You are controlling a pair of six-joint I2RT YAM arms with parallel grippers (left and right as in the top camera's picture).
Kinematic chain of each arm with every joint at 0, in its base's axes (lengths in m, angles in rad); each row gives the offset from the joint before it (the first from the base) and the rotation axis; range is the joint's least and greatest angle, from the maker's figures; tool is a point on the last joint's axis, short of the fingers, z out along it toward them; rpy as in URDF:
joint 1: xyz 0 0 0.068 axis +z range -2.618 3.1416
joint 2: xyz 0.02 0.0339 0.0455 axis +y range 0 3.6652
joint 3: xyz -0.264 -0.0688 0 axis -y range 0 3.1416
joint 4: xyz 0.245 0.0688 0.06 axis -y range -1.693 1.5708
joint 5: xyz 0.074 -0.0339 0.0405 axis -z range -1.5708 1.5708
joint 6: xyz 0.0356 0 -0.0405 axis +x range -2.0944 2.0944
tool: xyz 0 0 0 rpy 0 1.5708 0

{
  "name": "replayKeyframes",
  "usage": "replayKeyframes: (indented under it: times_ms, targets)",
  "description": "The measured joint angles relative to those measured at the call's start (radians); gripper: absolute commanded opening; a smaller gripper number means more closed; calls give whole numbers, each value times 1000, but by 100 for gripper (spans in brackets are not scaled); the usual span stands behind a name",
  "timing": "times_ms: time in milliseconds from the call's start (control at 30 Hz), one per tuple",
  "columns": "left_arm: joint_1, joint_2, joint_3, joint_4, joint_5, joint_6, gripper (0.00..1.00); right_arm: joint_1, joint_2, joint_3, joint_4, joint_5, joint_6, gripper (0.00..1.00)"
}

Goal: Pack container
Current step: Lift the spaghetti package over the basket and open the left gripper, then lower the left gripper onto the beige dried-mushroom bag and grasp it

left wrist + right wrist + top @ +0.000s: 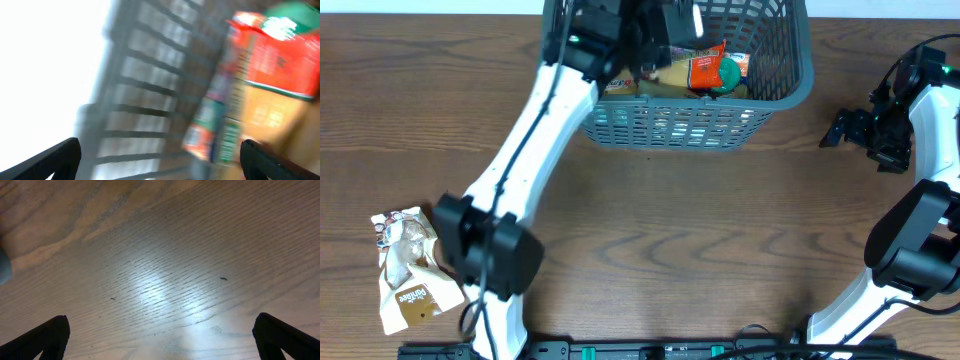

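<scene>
The container (680, 125), a large grey-blue lattice basket, stands at the table's far middle. Inside it lie a red and orange packet with a green patch (712, 72) and other packets below it. My left gripper (665, 45) moves high over the basket. In the blurred left wrist view my left gripper (160, 167) is open above the lattice wall (145, 95), with nothing between its fingers; the red packet (280, 55) and a colourful packet edge (215, 125) lie to the right. My right gripper (840, 128) hangs open over bare table, right of the basket.
A crumpled white and brown packet lies at the table's near left, beside the left arm's base. The right wrist view shows only wood grain (160, 255) between the fingers (45, 337), plus a grey rounded edge (4, 265) at the left border.
</scene>
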Motion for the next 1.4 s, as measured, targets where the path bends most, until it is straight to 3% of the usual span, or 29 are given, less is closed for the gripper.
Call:
replayKeyframes:
  times_ms: [133, 300, 467, 633, 800, 1000, 1200, 1400]
  targets:
    - [45, -109, 1, 71, -29, -71, 99, 0, 0, 0, 0, 0, 0, 99]
    - [193, -256, 16, -9, -114, -314, 98, 0, 0, 0, -2, 0, 0, 99]
    - [398, -372, 26, -415, -217, -650, 99, 0, 0, 0, -3, 0, 0, 99]
    - [545, -444, 25, -809, -252, -914, 98, 0, 0, 0, -8, 0, 0, 99]
    - [650, -542, 21, -1024, -285, -1098, 98, 0, 0, -1, -9, 0, 0, 99]
    - [745, -730, -69, -1101, -347, -1200, 98, 0, 0, -1, -9, 0, 0, 99]
    - [869, -914, -285, -1086, -370, -1226, 98, 0, 0, -1, -5, 0, 0, 99]
    - [956, -904, -565, -957, -341, -1217, 98, 4, 0, -2, 5, 0, 0, 99]
